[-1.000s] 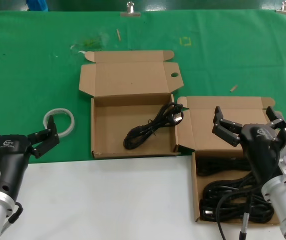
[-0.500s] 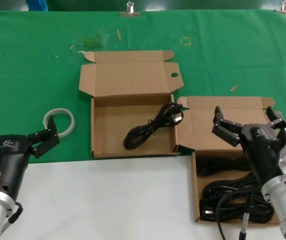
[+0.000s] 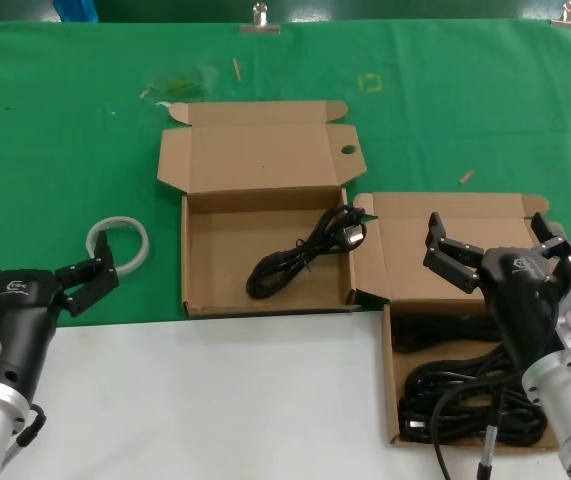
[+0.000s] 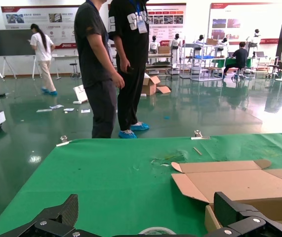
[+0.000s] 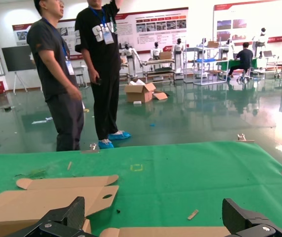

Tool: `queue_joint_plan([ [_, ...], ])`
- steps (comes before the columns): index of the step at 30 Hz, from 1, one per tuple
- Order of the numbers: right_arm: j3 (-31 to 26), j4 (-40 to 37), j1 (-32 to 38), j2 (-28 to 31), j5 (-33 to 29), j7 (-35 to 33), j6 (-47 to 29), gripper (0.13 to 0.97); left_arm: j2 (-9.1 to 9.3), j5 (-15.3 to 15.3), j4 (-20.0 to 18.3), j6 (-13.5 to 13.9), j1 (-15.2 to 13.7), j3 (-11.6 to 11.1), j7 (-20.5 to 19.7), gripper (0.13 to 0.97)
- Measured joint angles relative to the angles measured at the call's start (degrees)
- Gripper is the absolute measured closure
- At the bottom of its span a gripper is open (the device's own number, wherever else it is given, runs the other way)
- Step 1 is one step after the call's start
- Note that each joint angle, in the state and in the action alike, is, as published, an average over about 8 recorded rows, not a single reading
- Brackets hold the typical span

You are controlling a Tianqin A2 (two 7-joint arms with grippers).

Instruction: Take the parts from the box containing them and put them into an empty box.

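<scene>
The carton with narrow lid wings [image 3: 197, 298] lies open at the centre, a small round hole at its lid edge. One black coiled cord [image 3: 300, 255] lies in its tray. The other carton [image 3: 455, 215] stands to its right and holds several black cords [image 3: 455, 385]. My right gripper [image 3: 489, 240] is open and empty, hovering over that carton's back part. My left gripper [image 3: 37, 262] is open and empty at the lower left, apart from both cartons. The centre carton's lid shows in the left wrist view [image 4: 239, 182] and the right wrist view [image 5: 37, 203].
A white tape ring [image 3: 118, 243] lies on the green cloth between my left gripper and the centre carton. Small scraps lie on the cloth at the back [image 3: 235, 69] and right [image 3: 466, 176]. A white surface [image 3: 215, 400] covers the front. People stand beyond the table [image 4: 103, 69].
</scene>
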Motion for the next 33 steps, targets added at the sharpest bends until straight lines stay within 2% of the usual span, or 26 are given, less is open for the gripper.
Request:
queue_joint_plan([
  [33, 0.0, 0.0, 0.0, 0.0, 0.0, 0.0, 0.0, 0.129, 0.0, 0.0, 0.0, 0.0, 0.0, 0.0, 0.0, 0.132],
])
